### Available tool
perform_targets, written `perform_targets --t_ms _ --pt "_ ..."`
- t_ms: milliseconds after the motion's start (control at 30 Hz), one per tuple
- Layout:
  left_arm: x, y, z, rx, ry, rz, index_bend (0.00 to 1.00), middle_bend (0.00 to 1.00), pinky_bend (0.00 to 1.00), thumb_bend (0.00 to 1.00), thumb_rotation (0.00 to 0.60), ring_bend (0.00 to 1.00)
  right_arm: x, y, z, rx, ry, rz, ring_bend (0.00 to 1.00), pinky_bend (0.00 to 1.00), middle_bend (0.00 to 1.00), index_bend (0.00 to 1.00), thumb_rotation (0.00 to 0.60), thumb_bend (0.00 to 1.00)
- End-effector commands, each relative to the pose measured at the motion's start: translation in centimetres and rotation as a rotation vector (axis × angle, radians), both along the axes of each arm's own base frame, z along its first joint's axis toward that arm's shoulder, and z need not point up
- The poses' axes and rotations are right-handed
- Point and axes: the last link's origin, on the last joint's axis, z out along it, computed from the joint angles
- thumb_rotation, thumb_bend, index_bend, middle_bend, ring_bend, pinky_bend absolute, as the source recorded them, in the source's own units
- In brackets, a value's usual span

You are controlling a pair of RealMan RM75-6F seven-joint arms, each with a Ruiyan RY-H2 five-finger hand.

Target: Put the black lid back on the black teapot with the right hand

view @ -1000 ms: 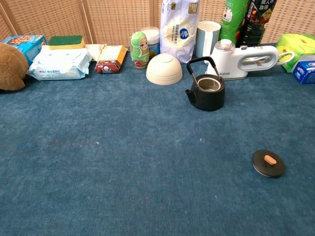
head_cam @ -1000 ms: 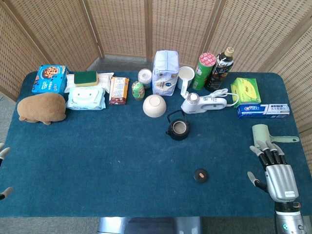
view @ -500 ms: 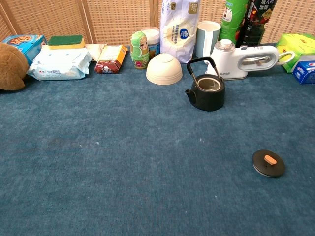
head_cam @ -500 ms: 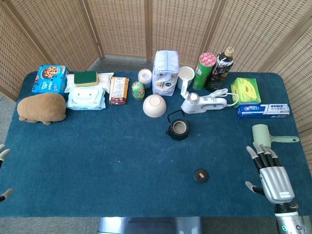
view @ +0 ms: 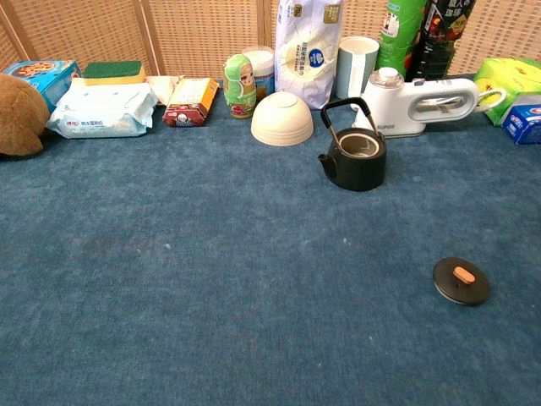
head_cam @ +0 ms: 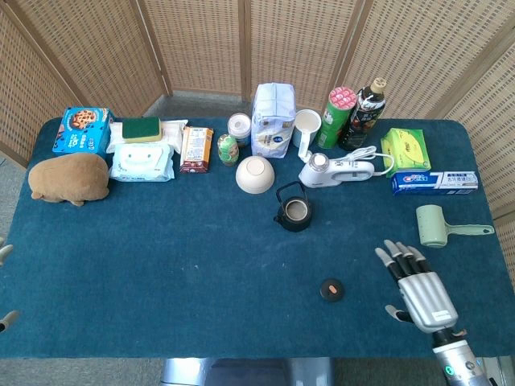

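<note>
The black teapot stands uncovered in the middle of the blue table, its handle upright. The black lid, with an orange knob, lies flat on the cloth in front of the pot and to its right. My right hand hovers to the right of the lid near the front edge, fingers spread, holding nothing; the chest view does not show it. Of my left hand only fingertips show at the left edge of the head view.
A white bowl, a white handheld appliance and a row of packets, bottles and cans stand behind the teapot. A green lint roller lies at the right, a toothpaste box behind it. A brown plush sits far left.
My right hand has moved left and a little toward the front edge, closer to the lid, uncovering the lint roller. Lid and teapot have stayed put.
</note>
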Motion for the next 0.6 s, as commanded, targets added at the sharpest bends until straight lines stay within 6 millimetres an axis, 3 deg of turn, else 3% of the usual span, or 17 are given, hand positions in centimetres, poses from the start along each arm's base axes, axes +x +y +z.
perform_targets --t_ms 33,300,600 --pt "0.0 0.0 0.0 0.000 -0.003 0.003 0.00 0.00 0.04 0.13 0.600 0.00 1.3 -1.3 -1.2 0.068 0.005 0.034 0.00 0.00 0.00 0.09 0.600 0.13" --pt "-0.2 0.3 0.0 0.000 -0.002 0.015 0.00 0.00 0.04 0.13 0.600 0.00 1.9 -3.1 -3.5 0.191 -0.018 0.043 0.00 0.00 0.01 0.18 0.600 0.26" --pt "-0.1 0.4 -0.6 -0.023 0.008 0.022 0.00 0.00 0.04 0.13 0.600 0.00 2.4 -3.9 -5.7 0.282 -0.011 0.044 0.00 0.00 0.01 0.20 0.600 0.27"
